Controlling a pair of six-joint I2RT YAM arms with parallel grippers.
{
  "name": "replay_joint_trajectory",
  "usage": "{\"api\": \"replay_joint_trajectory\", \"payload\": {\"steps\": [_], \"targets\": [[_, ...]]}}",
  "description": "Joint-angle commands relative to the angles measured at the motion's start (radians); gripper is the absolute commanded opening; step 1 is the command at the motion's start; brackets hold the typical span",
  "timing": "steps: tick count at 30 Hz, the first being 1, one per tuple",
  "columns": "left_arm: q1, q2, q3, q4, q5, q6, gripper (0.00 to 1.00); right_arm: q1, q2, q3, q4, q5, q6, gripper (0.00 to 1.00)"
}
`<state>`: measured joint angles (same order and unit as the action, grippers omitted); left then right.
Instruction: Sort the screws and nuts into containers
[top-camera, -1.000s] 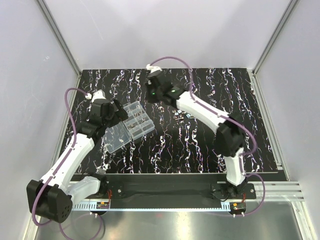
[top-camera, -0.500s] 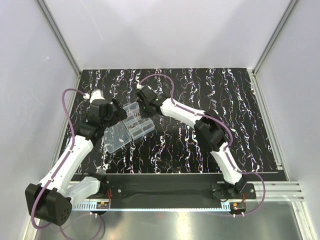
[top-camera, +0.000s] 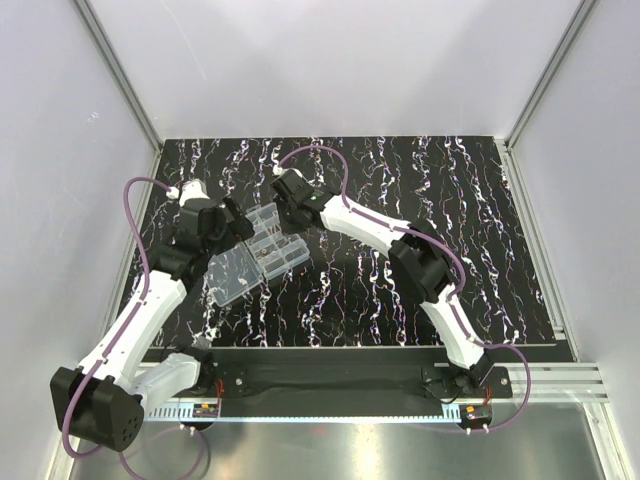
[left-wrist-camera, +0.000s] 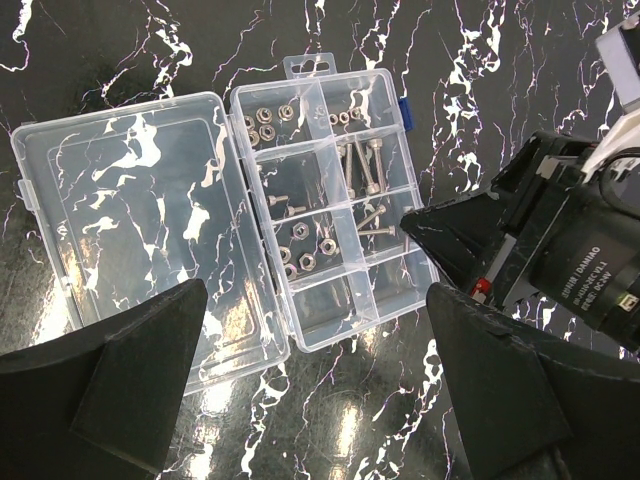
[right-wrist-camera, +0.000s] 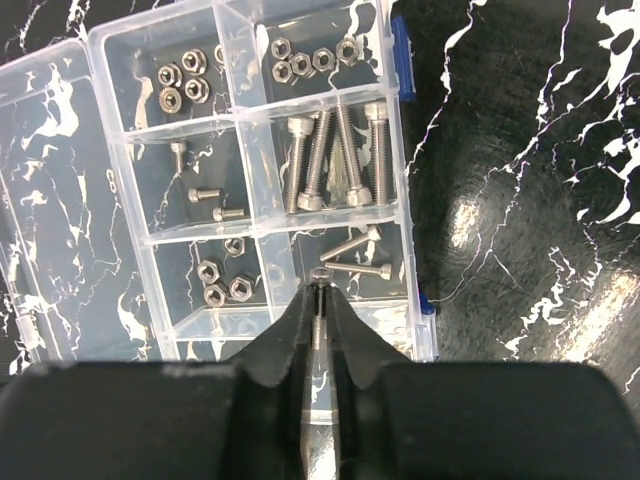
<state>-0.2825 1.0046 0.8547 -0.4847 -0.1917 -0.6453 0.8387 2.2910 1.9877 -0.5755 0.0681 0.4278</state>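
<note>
The clear organiser box (top-camera: 268, 238) lies open at the table's left, its flat lid (top-camera: 232, 274) folded out. In the right wrist view its compartments hold nuts (right-wrist-camera: 185, 82), long screws (right-wrist-camera: 335, 155), short screws (right-wrist-camera: 205, 195) and more nuts (right-wrist-camera: 222, 285). My right gripper (right-wrist-camera: 320, 283) is shut on a silvery screw (right-wrist-camera: 321, 272) and holds it over the compartment with two loose screws (right-wrist-camera: 360, 255). My left gripper (left-wrist-camera: 310, 400) is open and empty, hovering above the box's left side; the box (left-wrist-camera: 330, 200) and the right gripper's fingers (left-wrist-camera: 450, 235) show in its view.
The table (top-camera: 450, 200) is black marble with white streaks. The right arm (top-camera: 370, 225) reaches across the middle to the box. The left arm (top-camera: 150, 300) runs along the left side. Grey walls enclose the table.
The right arm swung left from the table's middle and came over the box, and is still moving slowly. The left gripper has barely moved.
</note>
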Motion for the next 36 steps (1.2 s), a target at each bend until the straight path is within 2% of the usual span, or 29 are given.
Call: {"api": "replay_joint_trajectory", "payload": {"steps": [1,2,5,9,14,16,21,23,26,32,36], "targets": [[-0.003,-0.011,0.001,0.018,-0.017,-0.001,0.99,0.008,0.001,0.052,-0.012,0.016,0.002,0.16],[-0.003,-0.011,0.001,0.02,-0.017,0.001,0.99,0.008,0.005,0.074,-0.021,0.013,-0.001,0.22],[-0.003,-0.012,0.003,0.018,-0.018,0.001,0.99,0.008,0.021,0.105,-0.069,0.013,-0.003,0.24],[-0.003,-0.012,0.001,0.018,-0.018,0.001,0.99,0.007,-0.005,0.091,-0.086,0.009,-0.012,0.32],[-0.003,-0.011,0.0,0.021,-0.014,0.001,0.99,-0.013,-0.082,0.068,-0.155,0.122,-0.018,0.38],[-0.003,-0.011,-0.002,0.026,-0.006,0.001,0.99,-0.042,-0.158,0.014,-0.159,0.165,0.008,0.4],[-0.003,-0.009,-0.002,0.032,0.003,0.004,0.99,-0.202,-0.362,-0.283,-0.121,0.214,0.089,0.43],[-0.003,-0.006,-0.003,0.034,0.011,0.004,0.99,-0.255,-0.415,-0.431,-0.093,0.222,0.1,0.43],[-0.003,0.002,-0.002,0.034,0.015,0.004,0.99,-0.332,-0.484,-0.565,-0.054,0.265,0.114,0.43],[-0.004,0.009,0.001,0.029,0.006,0.006,0.99,-0.382,-0.469,-0.638,-0.037,0.335,0.215,0.43],[-0.003,0.006,0.003,0.026,0.003,0.007,0.99,-0.389,-0.392,-0.615,-0.014,0.357,0.252,0.4]]}}
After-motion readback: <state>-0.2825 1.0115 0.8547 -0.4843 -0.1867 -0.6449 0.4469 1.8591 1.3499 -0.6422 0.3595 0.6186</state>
